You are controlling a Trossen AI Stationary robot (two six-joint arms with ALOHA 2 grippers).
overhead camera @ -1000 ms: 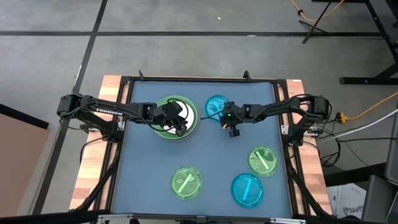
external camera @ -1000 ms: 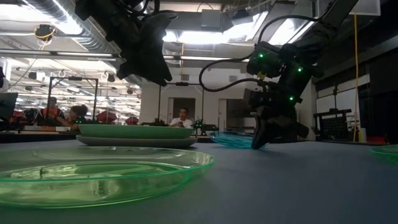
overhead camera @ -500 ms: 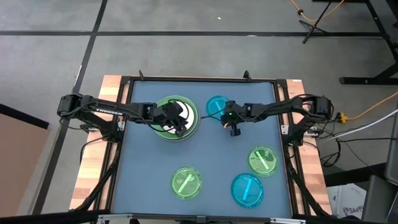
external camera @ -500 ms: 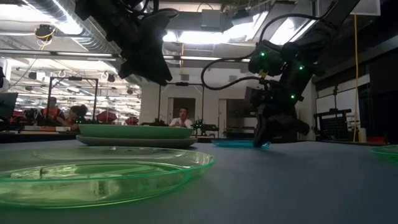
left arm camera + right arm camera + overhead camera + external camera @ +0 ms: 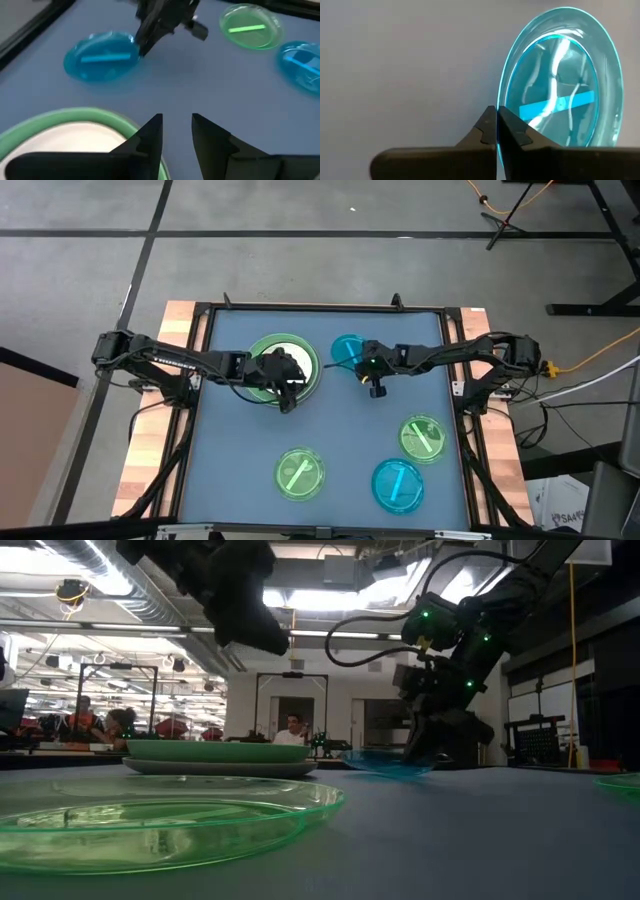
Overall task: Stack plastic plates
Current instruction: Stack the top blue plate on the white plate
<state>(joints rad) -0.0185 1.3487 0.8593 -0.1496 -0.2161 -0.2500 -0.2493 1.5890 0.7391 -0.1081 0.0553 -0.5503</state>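
Observation:
One translucent blue plate (image 5: 347, 347) sits at the table's far middle, with my right gripper (image 5: 364, 368) shut on its rim. A stack stands left of it: the light green plate (image 5: 283, 367) on the grey plate (image 5: 215, 768), with a white plate (image 5: 65, 142) inside. My left gripper (image 5: 177, 131) hovers open over the stack's near right rim and touches nothing. Two translucent green plates (image 5: 300, 473) (image 5: 423, 437) and a second blue plate (image 5: 398, 485) lie flat near the table's near edge. My right gripper pinches the blue plate's rim (image 5: 501, 131) between its two fingers, at the plate's near right side. The fingers slant down from the table's right. The plate (image 5: 388, 762) stays low at the table; whether it is lifted clear I cannot tell.
Bare blue-grey table surface (image 5: 330, 420) lies between the stack and the three near plates. The table's dark frame (image 5: 320, 308) runs round the edge. People sit in the room (image 5: 290, 730) beyond the table.
My left gripper has drawn back from over the stack's middle toward the table's near edge. My right gripper has stayed shut on the blue plate's rim and shifted slightly; the plate dipped flat and then rose a little at the held side.

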